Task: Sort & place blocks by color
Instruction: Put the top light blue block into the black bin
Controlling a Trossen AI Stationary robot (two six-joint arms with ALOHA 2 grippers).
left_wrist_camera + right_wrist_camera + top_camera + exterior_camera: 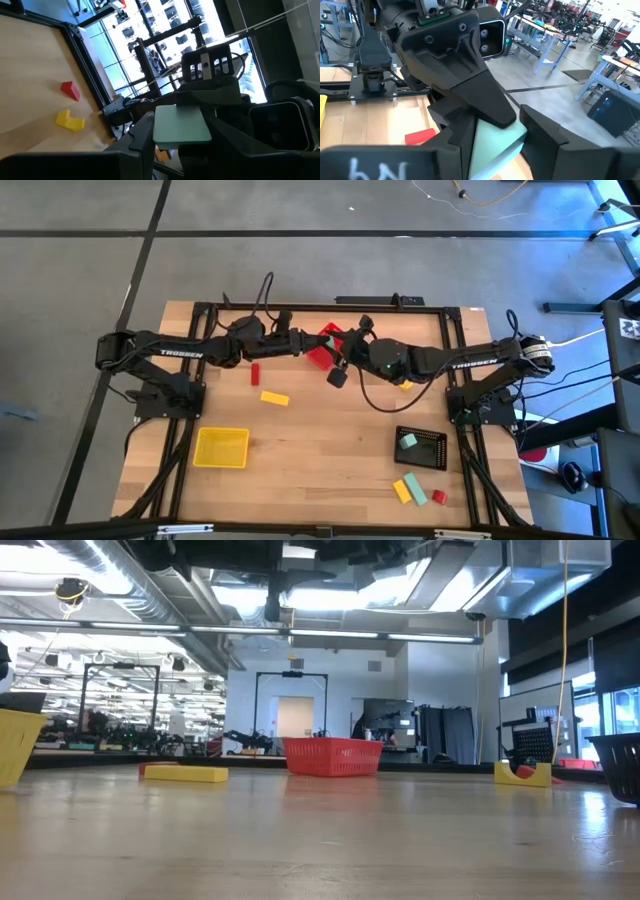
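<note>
A pale mint green block (180, 125) sits between both claws, raised above the red bin (322, 348) at the far middle of the tabletop (320, 450). The left claw (175, 142) pinches it from one side; the right claw (495, 140) closes on the same block, fingers (462, 132) pressed to its flat faces. It is smooth, flat-sided and slab-like. Below lie a red block (255, 374) and a yellow block (274, 398); a yellow bin (221, 448) and black bin (421, 447) stand nearer
</note>
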